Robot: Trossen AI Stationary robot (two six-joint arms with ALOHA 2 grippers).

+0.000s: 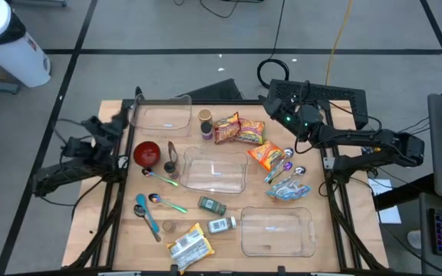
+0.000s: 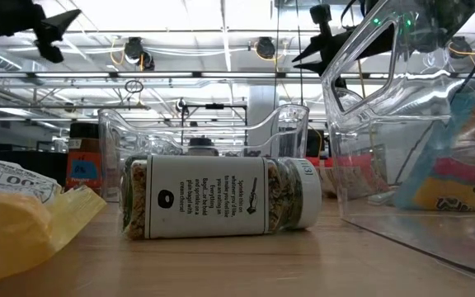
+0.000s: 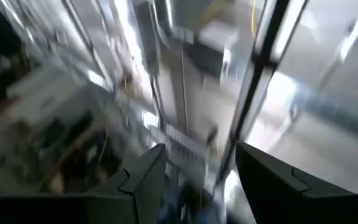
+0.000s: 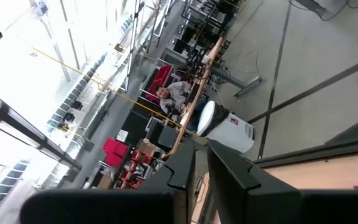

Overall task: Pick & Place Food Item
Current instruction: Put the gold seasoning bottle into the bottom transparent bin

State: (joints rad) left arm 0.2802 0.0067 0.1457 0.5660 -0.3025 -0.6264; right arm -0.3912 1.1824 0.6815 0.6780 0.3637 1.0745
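Observation:
Food lies about the wooden table (image 1: 121, 230). Two crinkled snack packets (image 1: 239, 130) and an orange packet (image 1: 265, 156) are at the far middle. A yellow packet (image 1: 189, 245) is at the near edge. Two spice jars (image 1: 216, 215) lie on their sides; one also shows in the low view (image 2: 221, 198). My left gripper (image 1: 129, 107) is open and empty, raised over the table's far left corner; the left wrist view (image 3: 197, 149) shows it too. My right gripper (image 1: 269, 101) is shut and empty, raised past the far edge, and also shows in the right wrist view (image 4: 199, 149).
Three clear plastic containers stand at the far left (image 1: 162, 115), the middle (image 1: 215, 172) and the near right (image 1: 278, 230). A red bowl (image 1: 146, 153), several spoons (image 1: 163, 201), a brown-capped bottle (image 1: 205, 123) and a blue-clear packet (image 1: 286, 188) lie between them.

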